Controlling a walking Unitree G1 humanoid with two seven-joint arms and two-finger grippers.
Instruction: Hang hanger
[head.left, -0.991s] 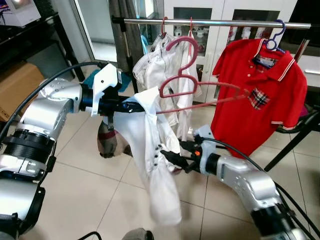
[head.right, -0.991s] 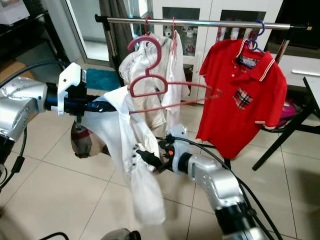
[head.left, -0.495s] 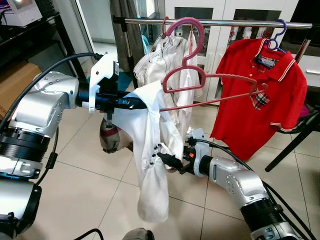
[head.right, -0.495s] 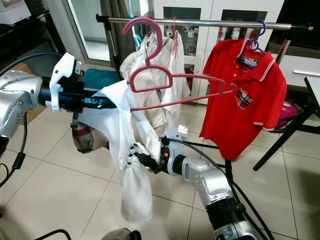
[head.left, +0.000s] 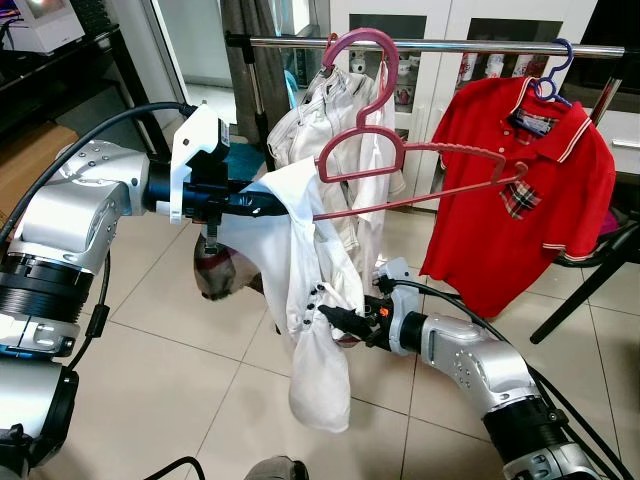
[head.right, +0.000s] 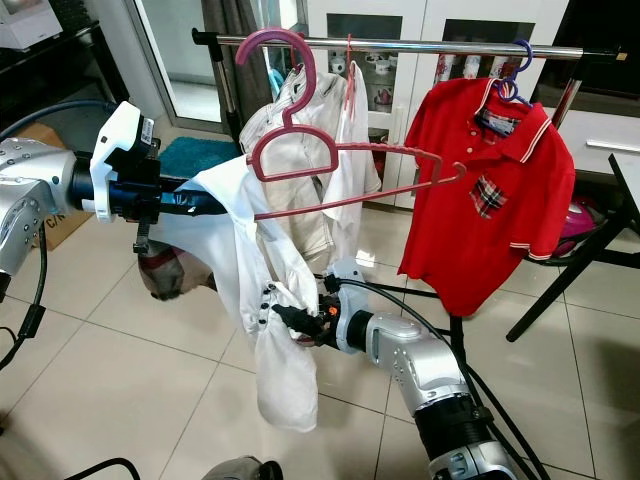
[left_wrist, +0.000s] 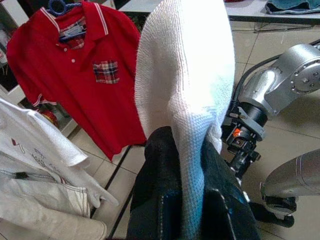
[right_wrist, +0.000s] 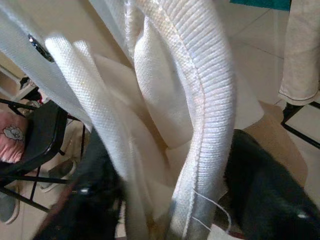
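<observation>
We see the left gripper (head.left: 268, 203) reaching rightward at chest height, fingers clamped on the white shirt (head.left: 310, 290) near the shoulder. The right gripper (head.left: 335, 322) lies lower and nearer, open around the shirt's buttoned edge. The pink hanger (head.left: 385, 155) tilts inside the shirt, one arm bare, its hook just before the far rail (head.left: 450, 45), left of the red polo (head.left: 530, 180).

I see beige tiled floor (head.left: 170, 370), white glass-front cabinets (head.left: 440, 25) beyond, cardboard box (head.left: 30, 165) far left, dark table leg (head.left: 585, 290) right.
</observation>
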